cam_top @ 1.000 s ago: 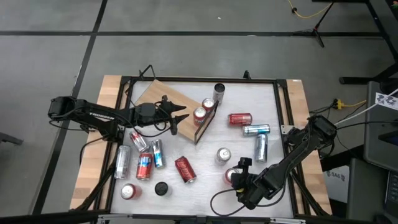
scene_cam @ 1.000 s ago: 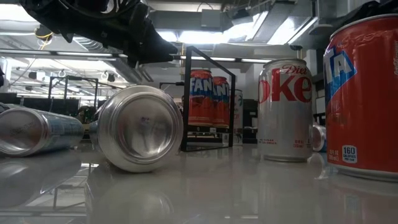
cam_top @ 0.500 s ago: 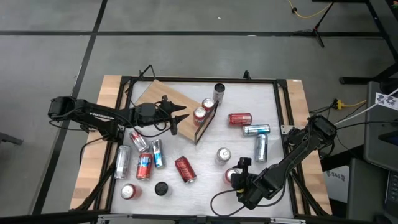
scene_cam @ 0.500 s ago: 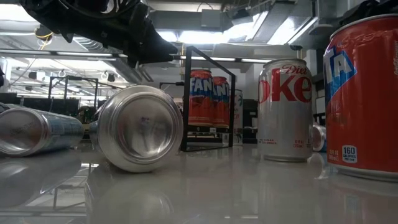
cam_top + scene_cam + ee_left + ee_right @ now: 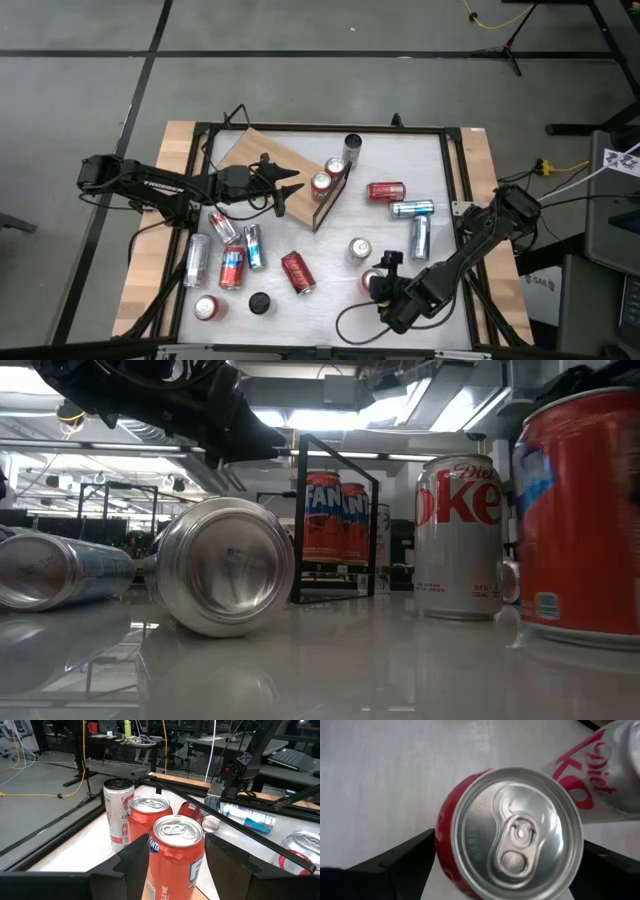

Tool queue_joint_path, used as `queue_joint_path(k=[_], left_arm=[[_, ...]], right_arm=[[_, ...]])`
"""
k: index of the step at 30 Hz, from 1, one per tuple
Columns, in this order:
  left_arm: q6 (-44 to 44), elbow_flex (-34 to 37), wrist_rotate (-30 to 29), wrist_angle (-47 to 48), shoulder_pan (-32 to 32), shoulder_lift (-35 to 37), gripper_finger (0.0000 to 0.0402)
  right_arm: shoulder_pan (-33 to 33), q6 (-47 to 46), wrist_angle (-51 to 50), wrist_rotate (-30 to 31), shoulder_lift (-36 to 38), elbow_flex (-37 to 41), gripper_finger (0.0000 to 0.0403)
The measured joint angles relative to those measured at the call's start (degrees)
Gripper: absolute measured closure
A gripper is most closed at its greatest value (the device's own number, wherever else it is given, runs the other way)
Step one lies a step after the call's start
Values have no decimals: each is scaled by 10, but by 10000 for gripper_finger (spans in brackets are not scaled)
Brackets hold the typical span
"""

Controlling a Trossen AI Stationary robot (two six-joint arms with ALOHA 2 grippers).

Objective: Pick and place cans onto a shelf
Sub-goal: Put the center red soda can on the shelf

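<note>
The shelf (image 5: 255,155) is a wooden board with a black frame (image 5: 335,510) at its right end. Two red cans (image 5: 322,183) stand upright on it by the frame, and a pale can (image 5: 119,810) stands behind them. My left gripper (image 5: 297,195) hovers level over the board, open, its fingertips just short of the nearer red can (image 5: 177,855). Near the table's front right, my right gripper (image 5: 381,284) is open around an upright red can (image 5: 512,837), next to a Diet Coke can (image 5: 458,535). My right gripper straddles the red can just under its rim, coming from above at a slant, one finger on each side. The can fills the gap, and one finger's edge meets its wall (image 5: 438,839). The can stands upright on the table.
Several cans lie on their sides at the front left (image 5: 232,262), beside a black disc (image 5: 260,302). More lie at the right (image 5: 412,209). A silver can lies end-on to the low camera (image 5: 220,565). Black rails and wooden strips (image 5: 180,200) border the white tabletop.
The red can between my right gripper's fingers has shifted a little toward the table's left and turned about, still upright on the table. The left arm has kept still.
</note>
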State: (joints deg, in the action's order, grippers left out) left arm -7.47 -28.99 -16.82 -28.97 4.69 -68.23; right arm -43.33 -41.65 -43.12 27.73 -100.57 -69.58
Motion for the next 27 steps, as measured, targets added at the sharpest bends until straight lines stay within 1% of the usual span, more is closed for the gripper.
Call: queue_joint_path(k=[6, 13, 16, 22, 27], left_arm=[[0, 0, 0, 0, 0, 0, 219], [0, 0, 0, 0, 0, 0, 219], [0, 0, 0, 0, 0, 0, 219], [0, 0, 0, 0, 0, 0, 219], [0, 0, 0, 0, 0, 0, 219]], right_arm=[[27, 0, 1, -64, 0, 0, 29], [29, 16, 1, -73, 0, 0, 31], [29, 16, 2, -73, 0, 0, 48], [29, 16, 6, -73, 1, 0, 114], [29, 16, 7, -73, 1, 0, 118]])
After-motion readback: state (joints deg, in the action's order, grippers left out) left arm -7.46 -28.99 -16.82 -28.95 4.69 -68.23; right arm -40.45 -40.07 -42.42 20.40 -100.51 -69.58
